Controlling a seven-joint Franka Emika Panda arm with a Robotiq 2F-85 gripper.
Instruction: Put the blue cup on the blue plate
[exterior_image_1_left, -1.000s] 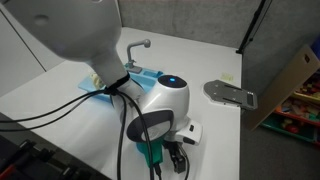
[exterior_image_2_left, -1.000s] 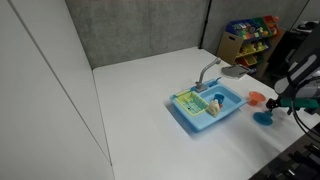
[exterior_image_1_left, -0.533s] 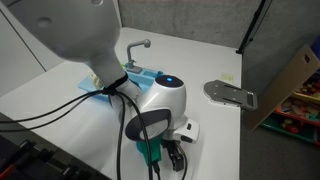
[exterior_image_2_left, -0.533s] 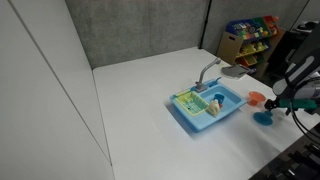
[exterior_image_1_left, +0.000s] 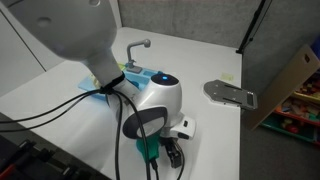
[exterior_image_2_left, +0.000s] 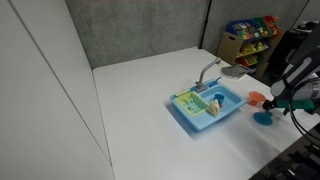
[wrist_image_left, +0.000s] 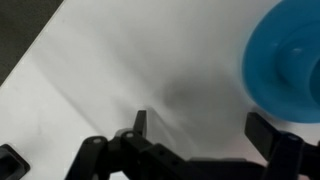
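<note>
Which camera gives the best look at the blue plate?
The wrist view: the blue plate fills its upper right corner, close up, though cropped. In an exterior view it is a tiny blue patch at far right; in an exterior view the arm hides it.

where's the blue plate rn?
In an exterior view the blue plate lies at picture right, just in front of the orange bowl, right of the light-blue sink; upper right in the wrist view.

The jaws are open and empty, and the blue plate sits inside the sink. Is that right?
No. An exterior view shows the blue plate on the white table, outside the sink. The jaws are open and empty, as said.
</note>
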